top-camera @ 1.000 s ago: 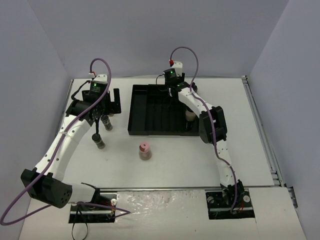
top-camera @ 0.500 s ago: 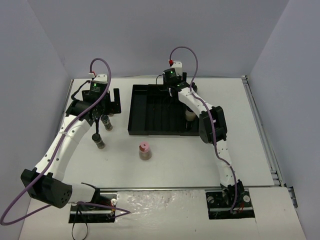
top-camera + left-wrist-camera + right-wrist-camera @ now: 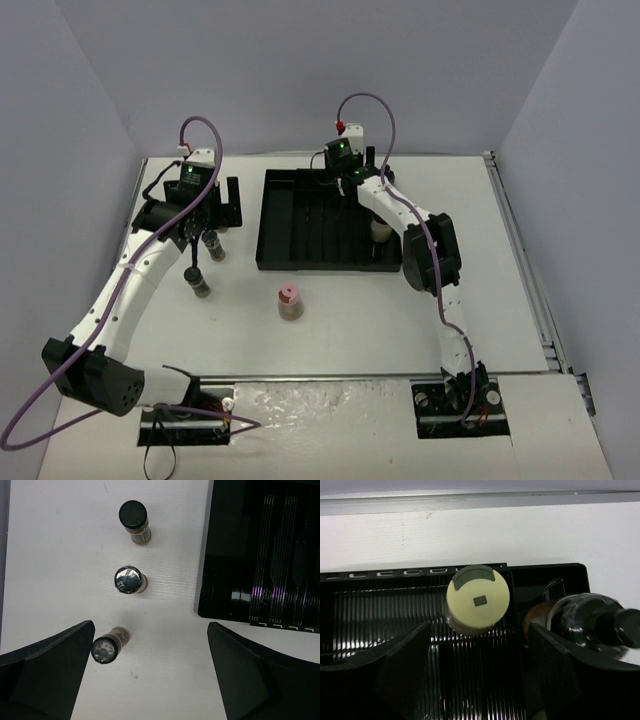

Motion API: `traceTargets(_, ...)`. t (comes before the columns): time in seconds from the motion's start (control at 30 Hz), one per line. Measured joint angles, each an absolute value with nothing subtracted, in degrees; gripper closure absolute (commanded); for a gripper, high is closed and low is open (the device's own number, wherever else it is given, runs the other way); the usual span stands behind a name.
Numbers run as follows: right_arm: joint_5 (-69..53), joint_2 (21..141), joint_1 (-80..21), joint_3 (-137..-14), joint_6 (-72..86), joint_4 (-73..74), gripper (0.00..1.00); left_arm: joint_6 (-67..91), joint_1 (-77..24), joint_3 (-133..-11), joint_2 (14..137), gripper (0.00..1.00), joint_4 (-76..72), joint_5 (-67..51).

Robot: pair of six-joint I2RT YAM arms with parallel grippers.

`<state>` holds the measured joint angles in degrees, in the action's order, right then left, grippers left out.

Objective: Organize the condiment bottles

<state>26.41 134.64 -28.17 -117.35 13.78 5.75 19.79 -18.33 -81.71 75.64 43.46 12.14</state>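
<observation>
The right gripper (image 3: 477, 630), fingers spread, flanks a yellow-capped bottle (image 3: 478, 600) standing in the tray (image 3: 380, 615); the left gripper (image 3: 150, 626), fingers wide apart, hangs above three dark bottles (image 3: 129, 579).

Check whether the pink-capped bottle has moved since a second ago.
No. The pink-capped bottle stands upright on the same spot on the table as before, just in front of the black tray's near edge.

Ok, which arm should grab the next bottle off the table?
Right. The left gripper, open, hangs still above the three dark bottles beside the tray. The right gripper is at the tray's far corner, already letting go of the yellow-capped bottle.
</observation>
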Motion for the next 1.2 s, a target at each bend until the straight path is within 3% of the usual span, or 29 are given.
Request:
traceTargets(0.37,29.0,113.0,-40.3,-104.1,14.6,7.3,0.25,19.8,-18.3,-81.7,75.6,0.06,43.5,12.6)
traceTargets(0.57,26.5,101.4,-46.6,-87.6,18.1,7.4,0.25,20.0,-18.3,-81.7,75.5,0.07,43.5,13.7)
traceTargets(0.83,25.1,93.8,-55.3,-72.8,22.1,7.3,0.25,21.2,-18.3,-81.7,72.8,0.07,43.2,16.8)
traceTargets(1.2,25.7,89.1,-64.7,-68.2,26.9,5.4,0.25,21.7,-18.3,-81.4,71.5,0.07,43.0,18.1)
